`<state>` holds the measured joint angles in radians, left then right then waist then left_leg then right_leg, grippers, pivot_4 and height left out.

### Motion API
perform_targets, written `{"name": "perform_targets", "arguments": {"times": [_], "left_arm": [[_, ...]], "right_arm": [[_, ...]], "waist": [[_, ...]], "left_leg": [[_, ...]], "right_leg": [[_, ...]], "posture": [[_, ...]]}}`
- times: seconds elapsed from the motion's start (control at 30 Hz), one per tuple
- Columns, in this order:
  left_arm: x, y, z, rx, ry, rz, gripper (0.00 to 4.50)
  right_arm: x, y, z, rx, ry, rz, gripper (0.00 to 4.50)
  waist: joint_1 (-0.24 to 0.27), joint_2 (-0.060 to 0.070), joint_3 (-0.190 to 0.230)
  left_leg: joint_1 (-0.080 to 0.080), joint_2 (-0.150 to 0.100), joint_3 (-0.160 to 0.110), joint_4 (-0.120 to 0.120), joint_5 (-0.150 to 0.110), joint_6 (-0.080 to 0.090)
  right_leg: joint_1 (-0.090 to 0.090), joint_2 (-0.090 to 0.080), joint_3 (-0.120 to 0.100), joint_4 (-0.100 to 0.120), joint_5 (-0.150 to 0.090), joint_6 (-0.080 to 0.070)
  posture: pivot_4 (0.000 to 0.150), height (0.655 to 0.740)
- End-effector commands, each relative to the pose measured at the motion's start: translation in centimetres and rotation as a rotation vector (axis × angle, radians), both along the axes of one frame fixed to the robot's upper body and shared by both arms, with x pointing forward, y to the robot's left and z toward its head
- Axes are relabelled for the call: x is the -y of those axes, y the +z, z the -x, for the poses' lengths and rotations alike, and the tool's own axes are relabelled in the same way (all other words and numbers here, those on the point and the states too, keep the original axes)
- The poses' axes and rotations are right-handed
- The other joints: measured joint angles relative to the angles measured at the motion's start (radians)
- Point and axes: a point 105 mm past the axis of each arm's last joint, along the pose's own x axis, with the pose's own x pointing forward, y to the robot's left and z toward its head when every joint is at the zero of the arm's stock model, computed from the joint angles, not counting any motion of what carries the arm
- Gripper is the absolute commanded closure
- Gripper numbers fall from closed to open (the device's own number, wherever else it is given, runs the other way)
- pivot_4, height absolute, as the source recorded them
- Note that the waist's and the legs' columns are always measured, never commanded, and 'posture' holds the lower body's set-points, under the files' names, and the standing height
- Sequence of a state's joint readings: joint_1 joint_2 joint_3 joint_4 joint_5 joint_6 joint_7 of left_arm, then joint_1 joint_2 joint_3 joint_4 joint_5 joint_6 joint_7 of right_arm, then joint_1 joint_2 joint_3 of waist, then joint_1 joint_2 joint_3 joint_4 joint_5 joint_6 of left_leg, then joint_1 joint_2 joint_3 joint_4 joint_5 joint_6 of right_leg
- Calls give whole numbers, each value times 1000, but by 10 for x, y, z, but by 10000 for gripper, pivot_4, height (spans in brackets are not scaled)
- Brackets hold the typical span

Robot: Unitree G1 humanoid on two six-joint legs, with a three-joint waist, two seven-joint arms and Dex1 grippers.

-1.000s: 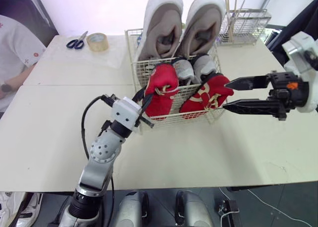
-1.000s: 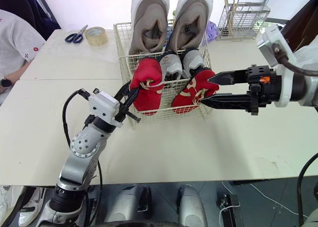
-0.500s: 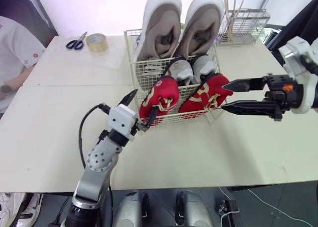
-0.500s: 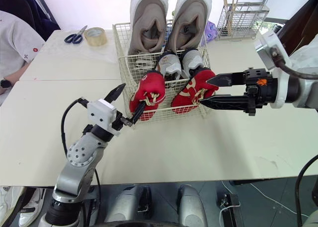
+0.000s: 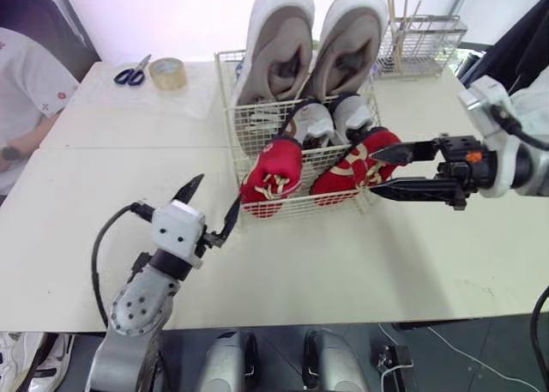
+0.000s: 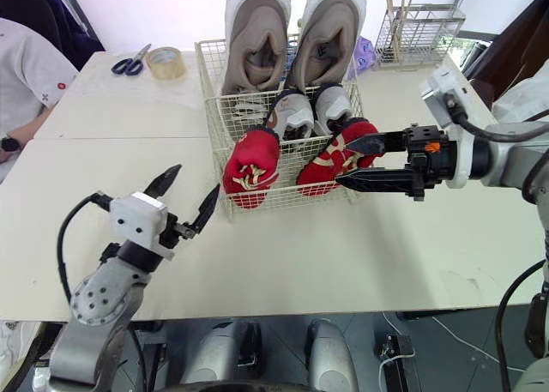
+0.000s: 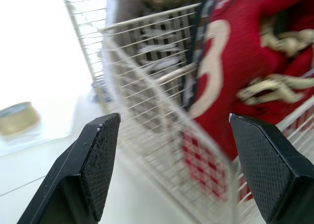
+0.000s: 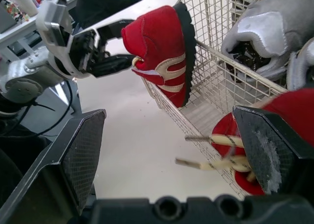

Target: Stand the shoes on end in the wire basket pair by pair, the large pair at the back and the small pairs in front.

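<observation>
The wire basket [image 6: 214, 109] stands towards the far edge of the worktop [image 5: 343, 263], near its middle. The large grey pair [image 5: 279, 49] stands on end at the basket's back, with the small grey pair [image 5: 353, 113] just in front of it. At the front, the left red shoe [image 5: 274, 173] and the right red shoe [image 5: 356, 165] lean over the rim. The left gripper [image 5: 218, 190] hangs partly open and empty, just off the basket's front left corner. The right gripper [image 5: 375, 173] is spread wide at the right red shoe; whether they touch is unclear. Scissors [image 5: 131, 72] and a tape roll [image 5: 168, 72] lie near the far left corner.
</observation>
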<state>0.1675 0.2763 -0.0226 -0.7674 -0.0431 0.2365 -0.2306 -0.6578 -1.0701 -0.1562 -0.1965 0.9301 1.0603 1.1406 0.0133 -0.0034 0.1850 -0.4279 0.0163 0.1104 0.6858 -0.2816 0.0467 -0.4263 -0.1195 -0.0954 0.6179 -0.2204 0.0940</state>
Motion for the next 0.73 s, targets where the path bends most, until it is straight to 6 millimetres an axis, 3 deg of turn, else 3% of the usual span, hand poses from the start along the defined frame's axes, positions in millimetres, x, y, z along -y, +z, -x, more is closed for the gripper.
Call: {"name": "perform_targets", "arguments": {"times": [0.03, 0.13, 0.27, 0.4, 0.47, 0.6, 0.73], "left_arm": [[-19, 26, 10, 107, 141, -10, 8299], [-45, 41, 12, 150, 308, -10, 8299], [-99, 33, 11, 59, 574, 51, 8299], [-113, 20, 14, -22, 593, 28, 8299], [-113, 6, 14, -108, 552, 66, 8299], [-92, -12, 13, -215, 385, 87, 8299], [-80, -30, 15, -293, 308, 120, 8299]], "right_arm": [[3, 7, -3, 43, -4, -9, 0], [9, 7, -4, 47, -20, -20, 0], [19, 50, 6, 109, -11, -234, 0], [34, 56, 13, 92, -71, -286, 0], [51, 36, 17, 13, -143, -239, 0], [88, -12, 22, -114, -290, -113, 0], [99, -43, 25, -128, -347, -28, 0]], "waist": [[1, 0, 0], [1, 0, 0], [0, 0, 0], [2, 0, 0], [7, -1, 0], [21, -2, -2], [23, 1, -4]], "left_leg": [[0, 0, 0, 0, 0, 0], [0, 0, 0, 0, 0, 0], [0, 0, 0, 0, 0, 0], [0, 0, 0, 0, 0, 1], [0, 0, 0, 0, -1, 1], [0, -1, 0, 2, -2, 3], [0, -1, 0, 4, -2, 3]], "right_leg": [[0, 0, 0, 0, 0, 0], [0, 0, 0, 0, 0, 0], [0, 0, 0, 0, 2, 3], [0, 1, 0, 0, 2, 3], [1, 0, -1, -1, 2, 3], [4, 0, -1, -3, 0, 1], [3, 0, 0, -2, 0, 0]], "posture": [[1500, 7400], [1500, 7400], [1500, 7400], [1500, 7400], [1500, 7400], [1500, 7400], [1500, 7400]]}}
